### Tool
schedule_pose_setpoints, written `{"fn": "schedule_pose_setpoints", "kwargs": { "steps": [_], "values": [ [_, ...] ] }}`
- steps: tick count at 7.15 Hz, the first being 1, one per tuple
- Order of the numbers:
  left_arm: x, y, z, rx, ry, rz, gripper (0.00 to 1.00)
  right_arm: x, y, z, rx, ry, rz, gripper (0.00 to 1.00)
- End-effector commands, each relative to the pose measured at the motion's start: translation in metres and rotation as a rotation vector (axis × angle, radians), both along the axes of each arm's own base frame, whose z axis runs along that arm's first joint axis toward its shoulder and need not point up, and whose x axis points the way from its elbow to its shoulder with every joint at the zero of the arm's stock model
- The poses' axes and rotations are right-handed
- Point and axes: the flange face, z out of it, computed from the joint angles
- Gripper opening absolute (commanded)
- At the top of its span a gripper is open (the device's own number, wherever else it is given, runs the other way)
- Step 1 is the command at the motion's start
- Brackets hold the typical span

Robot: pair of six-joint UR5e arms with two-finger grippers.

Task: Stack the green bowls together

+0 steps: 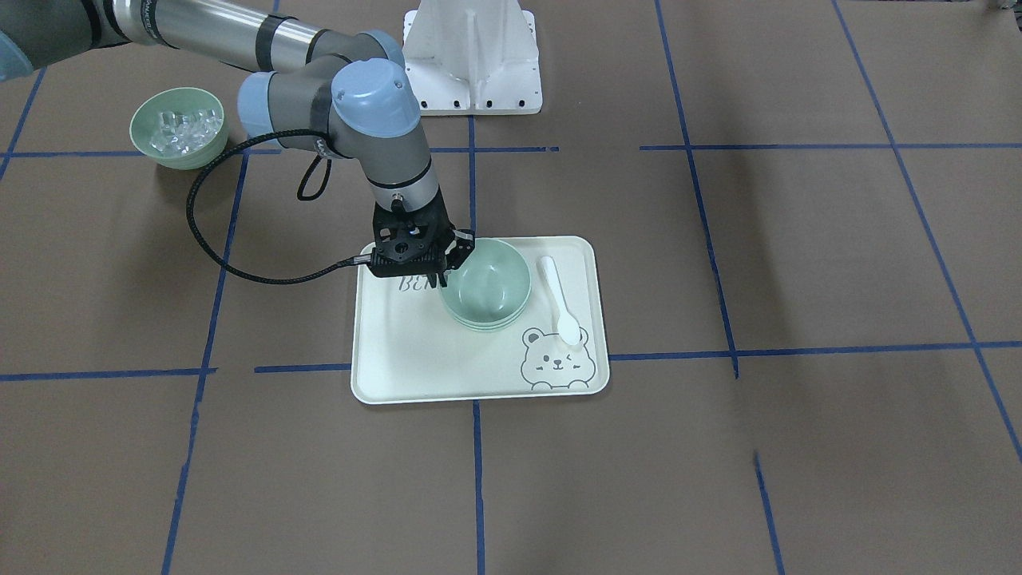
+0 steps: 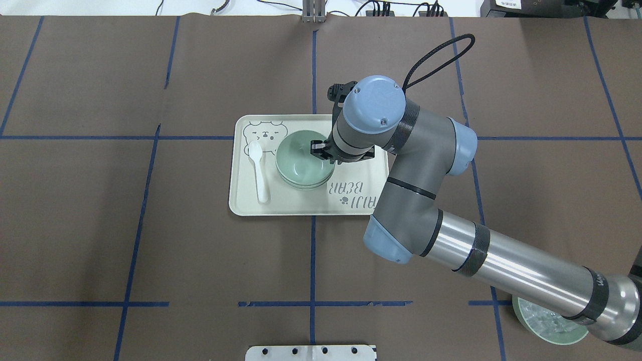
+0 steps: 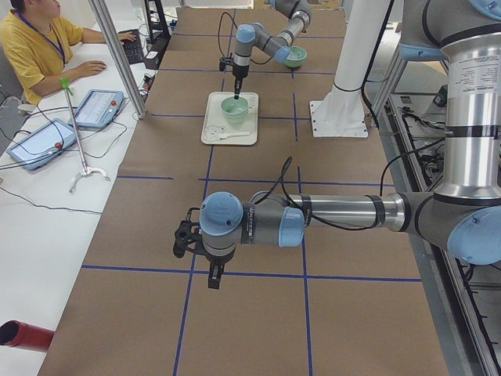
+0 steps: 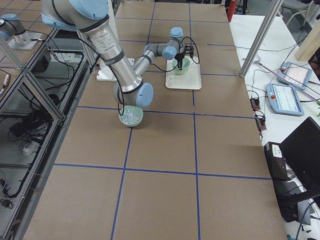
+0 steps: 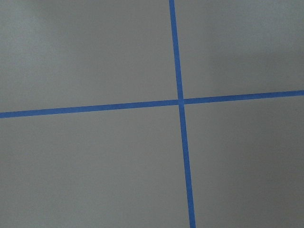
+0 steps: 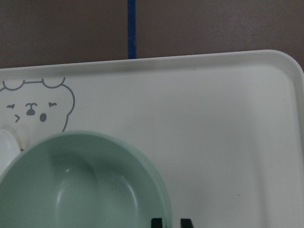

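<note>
Three pale green bowls (image 1: 485, 283) sit nested in one stack on the cream tray (image 1: 399, 351), near its middle; the stack also shows in the overhead view (image 2: 301, 165) and the right wrist view (image 6: 85, 190). My right gripper (image 1: 441, 279) points down at the stack's rim on the robot's right. Its fingertips (image 6: 157, 222) stand close together astride the top bowl's rim, just opening. My left gripper (image 3: 213, 276) hovers over bare table far from the tray. It shows only in the exterior left view, so I cannot tell whether it is open or shut.
A white spoon (image 1: 559, 299) lies on the tray beside the stack, by the bear drawing. A green bowl with clear ice-like cubes (image 1: 180, 128) stands on the table under my right arm's forearm. The white robot base (image 1: 471, 56) is behind the tray.
</note>
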Motion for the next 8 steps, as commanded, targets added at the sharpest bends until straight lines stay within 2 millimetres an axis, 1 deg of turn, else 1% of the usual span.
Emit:
{"fn": "schedule_pose_setpoints", "kwargs": {
  "steps": [1,2,3,4,5,6,7,8],
  "values": [
    [0.000,0.000,0.000,0.000,0.000,0.000,1.00,0.023,-0.021,-0.003,-0.020,-0.020,0.004,1.00],
    [0.000,0.000,-0.001,0.003,0.000,0.000,1.00,0.058,-0.049,0.000,-0.052,-0.029,-0.010,1.00],
    [0.000,0.000,-0.001,0.004,-0.001,0.001,1.00,0.098,-0.079,0.015,-0.038,0.017,-0.064,1.00],
    [0.000,0.001,0.001,0.001,-0.002,0.001,1.00,0.149,-0.112,0.042,0.005,0.086,-0.134,1.00],
    [0.001,0.000,-0.002,0.002,-0.003,0.004,1.00,0.215,-0.141,0.086,0.054,0.130,-0.190,1.00],
    [0.010,-0.001,0.002,-0.003,-0.003,0.021,1.00,0.295,-0.161,0.143,0.101,0.130,-0.261,1.00],
    [0.032,-0.007,-0.005,0.008,0.000,0.068,1.00,0.367,-0.163,0.195,0.132,0.126,-0.300,1.00],
    [0.040,-0.010,-0.008,0.015,-0.001,0.084,1.00,0.434,-0.146,0.251,0.139,0.126,-0.313,1.00]
  ]
}}
